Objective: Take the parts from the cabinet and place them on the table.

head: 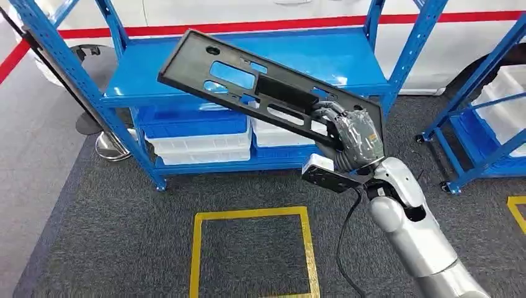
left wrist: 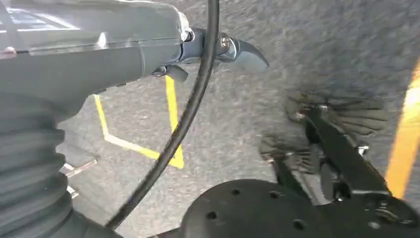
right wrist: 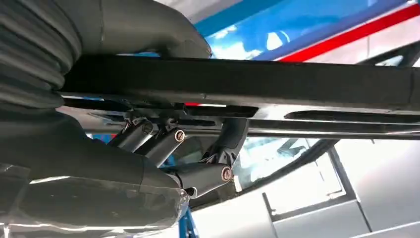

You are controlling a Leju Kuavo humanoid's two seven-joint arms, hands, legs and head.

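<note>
Dark grey carpet floor throughout, with one full yellow tape square marked on it just in front of the blue metal shelving rack; we also see a corner of a second yellow marking off to the right of that rack. Behind the rack stands a white car, with a red barrier belt in front of it.

We count two blue racks: the main one, and a second blue rack to its right holding white bins. On the main rack's lower level we count stacked white and blue plastic crates; the exact number we can't tell. One chrome stand base sits at the rack's left leg.

One long flat black plastic panel with cut-out openings hangs in the air in front of the main rack, tilted, one end down in the right hand. That hand grips the panel's lower end, fingers over its upper face, thumb underneath.

The left hand hangs over the carpet; whether its fingers are apart we can't tell.
</note>
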